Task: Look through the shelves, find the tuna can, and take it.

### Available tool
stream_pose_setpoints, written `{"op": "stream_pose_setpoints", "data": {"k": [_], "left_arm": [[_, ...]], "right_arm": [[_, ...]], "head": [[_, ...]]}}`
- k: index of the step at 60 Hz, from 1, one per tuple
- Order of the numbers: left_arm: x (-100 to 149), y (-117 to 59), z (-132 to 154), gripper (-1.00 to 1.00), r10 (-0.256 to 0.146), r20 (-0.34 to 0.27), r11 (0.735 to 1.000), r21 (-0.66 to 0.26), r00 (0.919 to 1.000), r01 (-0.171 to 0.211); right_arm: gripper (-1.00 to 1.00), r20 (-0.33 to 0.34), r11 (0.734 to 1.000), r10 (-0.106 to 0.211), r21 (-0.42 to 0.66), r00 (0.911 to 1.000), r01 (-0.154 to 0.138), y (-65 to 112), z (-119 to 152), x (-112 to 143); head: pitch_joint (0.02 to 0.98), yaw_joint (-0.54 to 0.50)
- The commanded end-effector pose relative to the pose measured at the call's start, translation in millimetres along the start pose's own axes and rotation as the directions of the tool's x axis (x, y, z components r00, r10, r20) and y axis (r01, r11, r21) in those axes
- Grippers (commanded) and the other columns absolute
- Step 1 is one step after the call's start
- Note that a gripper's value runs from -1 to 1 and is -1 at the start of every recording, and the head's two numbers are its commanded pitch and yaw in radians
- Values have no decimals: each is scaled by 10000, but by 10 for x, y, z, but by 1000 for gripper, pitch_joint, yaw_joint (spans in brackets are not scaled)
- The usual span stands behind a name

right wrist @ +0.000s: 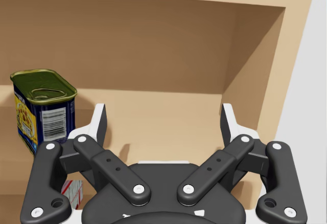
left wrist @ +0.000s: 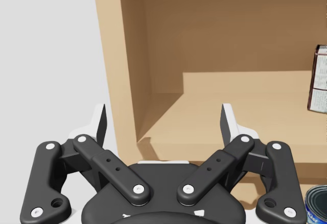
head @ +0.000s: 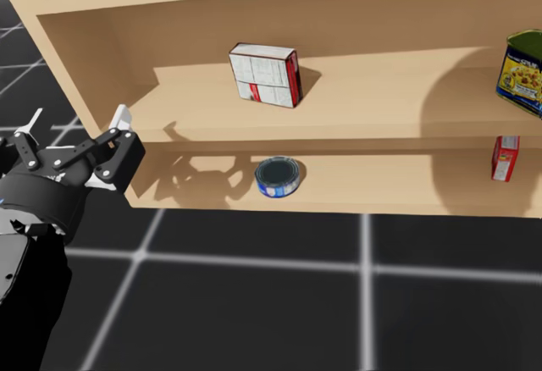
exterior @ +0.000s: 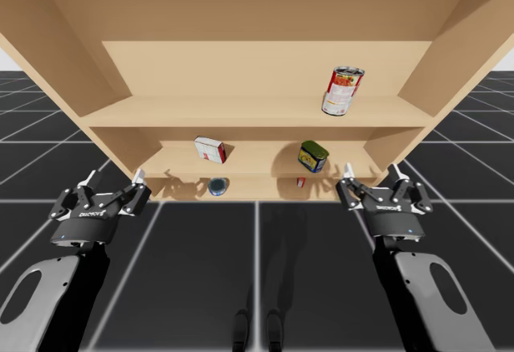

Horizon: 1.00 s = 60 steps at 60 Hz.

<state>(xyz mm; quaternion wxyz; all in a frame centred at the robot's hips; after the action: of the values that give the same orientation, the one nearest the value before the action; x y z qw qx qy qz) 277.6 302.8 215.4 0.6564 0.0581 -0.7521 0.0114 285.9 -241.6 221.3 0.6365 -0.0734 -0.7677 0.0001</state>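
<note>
Though near left gripper (left wrist: pixel 164 121), flat blue can (head: pixel 278 176) free.

Place: a made-up computer room, set up like a small pantry or a shop corner.
Floor: the black floor (exterior: pixel 257 264) has pale lines that make big squares, like a drawing.
Shelves: I face a plain wooden shelf unit (exterior: pixel 257 115).
Food: a tall red and white can (exterior: pixel 343 90), a white and red box (exterior: pixel 210 149), a blue and yellow tin (exterior: pixel 313 157) and a low blue can (exterior: pixel 218 186) sit on it.
</note>
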Motion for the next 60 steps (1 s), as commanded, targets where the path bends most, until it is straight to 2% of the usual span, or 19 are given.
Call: {"op": "stream_pose_setpoints", "data": {"k": [1,4,5,9,14,16,20,23,25,30,31,32,33,41,43,53,54,56,60], "left_arm": [[20,-24,4,-1000,168,33,9998,-90,9999,-168],[47,-37,15,-1000,339,31,9994,-114,9994,-338],[92,-53,37,-1000,550,7,9982,-227,9985,-550],[219,-85,112,-1000,511,-35,9974,-514,9987,-513],[347,-124,203,-1000,754,-180,9935,-839,9970,-767],[396,-158,261,-1000,556,-396,9938,-939,9977,-591],[437,-181,327,-1000,678,-661,9900,-1189,9955,-753],[473,-198,416,-1000,581,-841,9859,-1517,9948,-704],[485,-201,469,-1000,525,-867,9802,-1858,9949,-679],[498,-209,604,-1000,826,-1381,9537,-2763,9870,-1185],[497,-214,622,-1000,788,-1412,9522,-2825,9868,-1164],[488,-219,669,-1000,846,-1633,9439,-3030,9829,-1316],[481,-222,683,-1000,830,-1663,9425,-3072,9826,-1316],[317,-274,783,-1000,436,-1971,9266,-3585,9794,-1135],[229,-299,791,-1000,246,-2006,9253,-3663,9794,-983],[-99,-419,704,-1000,-55,-2471,9156,-3908,9690,-945],[-159,-450,674,-1000,-32,-2602,9115,-3978,9655,-1042],[-197,-473,650,-1000,-16,-2653,9101,-3999,9642,-1085],[-300,-538,569,-1000,-198,-2767,9085,-4062,9608,-983]], "right_arm": [[-1000,-47,10000,67,59,10000,-67,34,0,-17],[-1000,-50,10000,54,54,10000,-54,33,-2,-18],[-1000,-54,10000,47,39,10000,-46,32,-1,-17],[-1000,-64,10000,43,11,10000,-43,29,-1,-18],[-1000,-86,10000,35,-3,10000,-35,27,-1,-20],[-1000,-92,10000,21,-11,10000,-21,24,-2,-19],[-1000,-89,10000,16,-10,10000,-16,22,-2,-19],[-1000,-97,10000,-1,-15,10000,1,15,-7,-21],[-1000,-97,10000,-3,-22,10000,3,13,-9,-21],[-1000,-100,10000,-21,-25,9999,21,7,-13,-23],[-1000,-100,10000,-27,-22,9999,26,7,-12,-22],[-1000,-96,10000,-21,-15,10000,21,6,-13,-23],[-1000,-95,10000,-17,-13,10000,17,5,-16,-25],[-1000,-119,10000,-34,-11,9999,34,6,-19,-31],[-1000,-126,10000,-56,-15,9999,56,6,-19,-31],[-1000,-127,10000,-69,-14,9999,69,2,-20,-32],[-1000,-117,10000,-61,-22,9999,61,0,-19,-31],[-1000,-115,10000,-65,-22,9999,65,-1,-20,-31],[-1000,-136,10000,-72,-30,9999,72,-2,-21,-33]], "head": [[761,244],[761,243],[757,239],[750,232],[745,225],[745,222],[746,220],[746,218],[746,216],[743,213],[744,213],[744,212],[744,212],[743,212],[743,215],[742,211],[742,208],[743,206],[744,207]]}}
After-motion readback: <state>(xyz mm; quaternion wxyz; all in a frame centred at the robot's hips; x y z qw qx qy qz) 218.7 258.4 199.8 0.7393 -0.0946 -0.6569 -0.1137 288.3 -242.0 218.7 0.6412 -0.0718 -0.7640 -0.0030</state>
